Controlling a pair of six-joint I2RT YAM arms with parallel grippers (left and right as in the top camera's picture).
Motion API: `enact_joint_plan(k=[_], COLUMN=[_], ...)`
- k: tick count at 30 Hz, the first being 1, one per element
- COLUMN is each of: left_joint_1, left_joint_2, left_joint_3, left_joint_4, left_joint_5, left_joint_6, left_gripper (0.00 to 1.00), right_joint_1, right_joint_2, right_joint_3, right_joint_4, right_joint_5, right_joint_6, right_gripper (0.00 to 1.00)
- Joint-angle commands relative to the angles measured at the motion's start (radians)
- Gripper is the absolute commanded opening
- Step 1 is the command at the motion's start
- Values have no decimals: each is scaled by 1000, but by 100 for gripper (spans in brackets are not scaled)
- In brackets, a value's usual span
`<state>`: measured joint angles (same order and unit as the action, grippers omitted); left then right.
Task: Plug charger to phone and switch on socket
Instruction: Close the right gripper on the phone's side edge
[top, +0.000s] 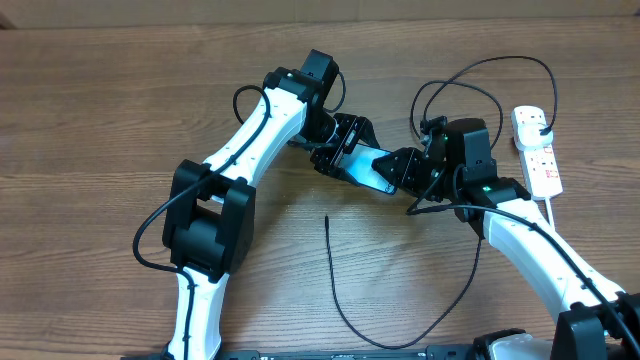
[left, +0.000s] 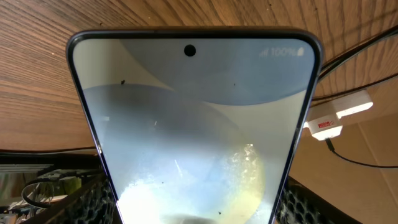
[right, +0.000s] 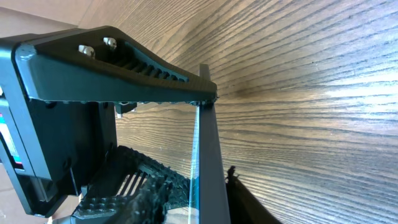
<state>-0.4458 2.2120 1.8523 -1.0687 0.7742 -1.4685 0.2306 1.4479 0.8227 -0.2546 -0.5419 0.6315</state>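
Note:
The phone (top: 372, 172) with its glowing blue screen hangs above the table's middle, held at one end. My left gripper (top: 345, 152) is shut across its width; in the left wrist view the phone (left: 193, 124) fills the picture between the mesh pads (left: 93, 199). My right gripper (top: 408, 172) is still open around the opposite end, where the phone (right: 206, 149) shows edge-on between its fingers (right: 146, 186). The charger (top: 335, 290) lies loose on the table, its tip (top: 327, 218) just below the phone. The socket (top: 538, 150) lies at the right edge.
The black cable loops along the front of the table and behind my right arm toward the plug (top: 540, 127) on the strip. The strip (left: 339, 115) also shows past the phone in the left wrist view. My left gripper's finger (right: 118, 62) crosses the right wrist view.

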Motion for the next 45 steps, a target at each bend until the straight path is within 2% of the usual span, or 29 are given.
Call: enact_joint_plan(k=[1,16,21,45], left_joint_1=[-7,-8,-7,-7], left_joint_2=[-45,-45,-45,-45], left_joint_3=[24,24,24,24], left_joint_4=[0,1,1,1], left_joint_5=[28,7,7,0], left_joint_6=[-35,-44,-47,-47], left_gripper=[4,4,4,4], right_joint_1=[5,5,5,5], right_joint_2=[1,1,1,1], right_joint_3=[2,2,2,2], right_joint_4=[6,-4,-5,-10], right_joint_5=[6,7,7,18], right_joint_6=[-5,-13,-13,-12], right_gripper=[27,20,15,9])
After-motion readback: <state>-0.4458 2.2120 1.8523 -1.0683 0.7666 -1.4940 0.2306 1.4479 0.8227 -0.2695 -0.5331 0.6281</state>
